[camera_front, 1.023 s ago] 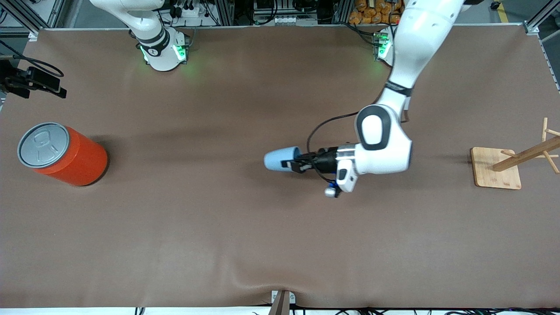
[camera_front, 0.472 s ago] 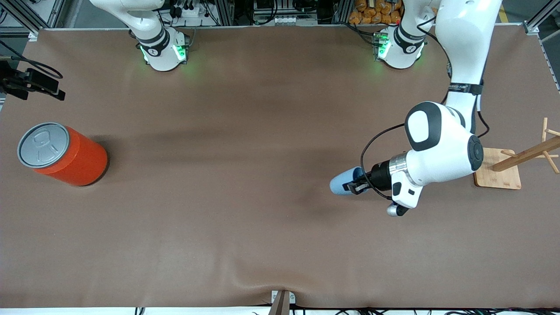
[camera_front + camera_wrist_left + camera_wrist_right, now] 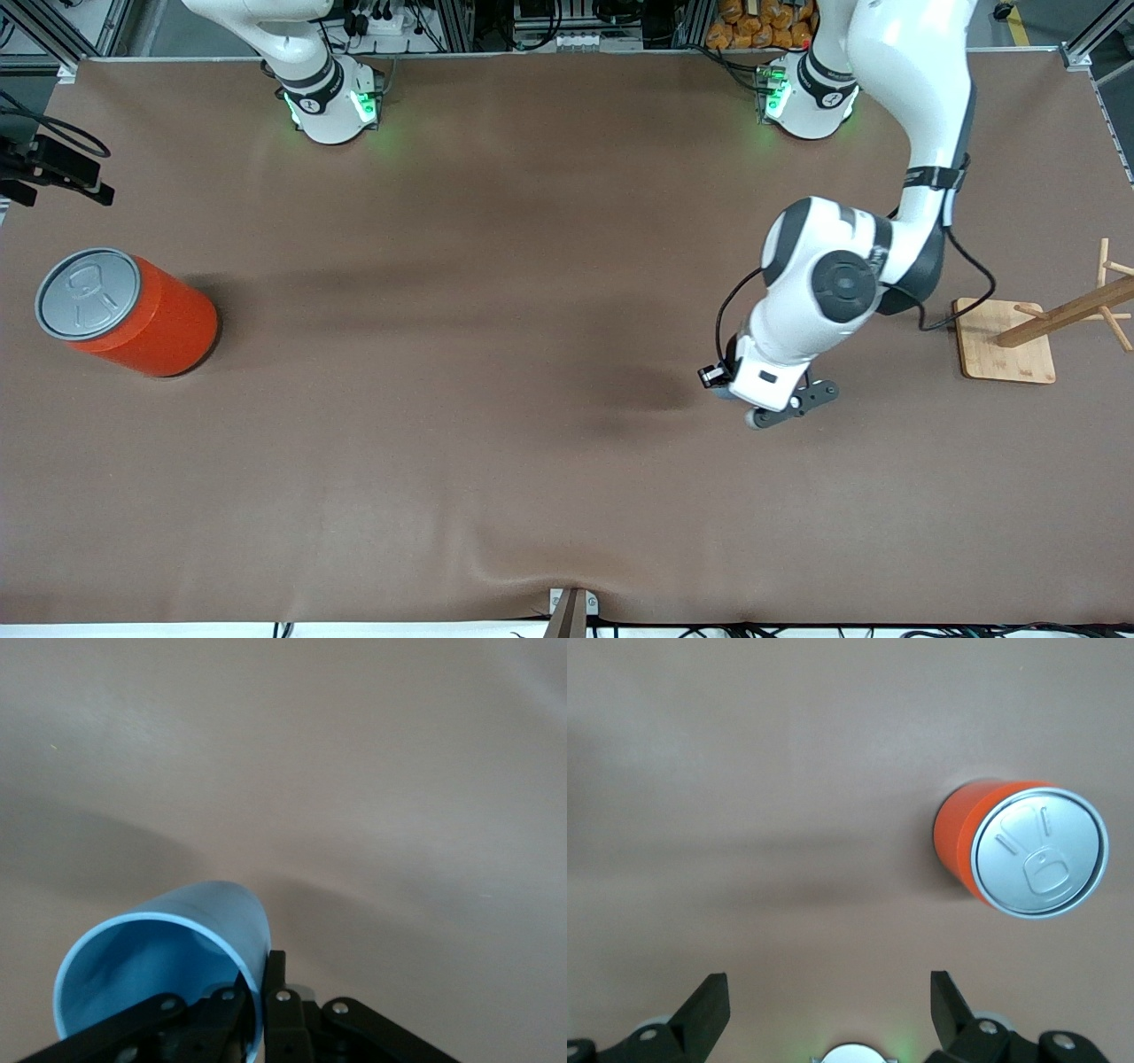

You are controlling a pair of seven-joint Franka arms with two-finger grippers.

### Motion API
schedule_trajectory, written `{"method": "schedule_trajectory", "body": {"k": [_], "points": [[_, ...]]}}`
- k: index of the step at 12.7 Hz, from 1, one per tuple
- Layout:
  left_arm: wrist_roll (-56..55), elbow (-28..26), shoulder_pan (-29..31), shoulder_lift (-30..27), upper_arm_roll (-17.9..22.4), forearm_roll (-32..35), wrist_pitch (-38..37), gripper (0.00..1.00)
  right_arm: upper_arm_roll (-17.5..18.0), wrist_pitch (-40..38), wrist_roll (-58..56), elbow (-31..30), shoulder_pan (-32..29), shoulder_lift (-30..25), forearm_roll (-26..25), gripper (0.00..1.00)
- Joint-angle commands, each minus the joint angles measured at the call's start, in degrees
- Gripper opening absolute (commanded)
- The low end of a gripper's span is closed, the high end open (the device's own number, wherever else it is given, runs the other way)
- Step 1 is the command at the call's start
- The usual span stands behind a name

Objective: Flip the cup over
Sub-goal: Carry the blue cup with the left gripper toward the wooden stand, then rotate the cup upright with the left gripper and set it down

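The light-blue cup (image 3: 190, 926) is held by my left gripper (image 3: 257, 997), which is shut on its rim with one finger inside and one outside. The cup's darker blue inside faces the left wrist camera, and the cup hangs above the brown table. In the front view the left hand (image 3: 771, 381) covers the cup almost entirely, over the table toward the left arm's end. My right gripper (image 3: 828, 1010) is open and empty, up in the air over the table beside the orange can.
The large orange can (image 3: 133, 315) with a grey pull-tab lid stands at the right arm's end of the table; it also shows in the right wrist view (image 3: 1019, 850). A wooden rack on a square base (image 3: 1005, 341) stands at the left arm's end, close to the left arm.
My left arm has carried the cup from over the table's middle toward the left arm's end. The wrist has turned, and the hand now covers the cup.
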Motion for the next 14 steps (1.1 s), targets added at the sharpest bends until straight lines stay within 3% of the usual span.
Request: {"method": "schedule_trajectory", "body": {"k": [1,5,14], "points": [[-2.7,-1.7,0.0,2.0,0.2,10.4,-0.1,0.0,0.7,0.7,-0.6,1.6,-1.0,1.6,-1.4,1.0],[-1.3,-6.6,5.2,1.6,0.2,16.8,1.0,0.0,0.7,1.0,-0.9,2.4,-2.6,1.8,-1.9,1.0],[2.9,-13.0,12.5,0.8,-0.9,15.7,11.3,0.0,0.7,0.6,-0.4,2.2,-2.2,2.1,-0.9,1.0]]}}
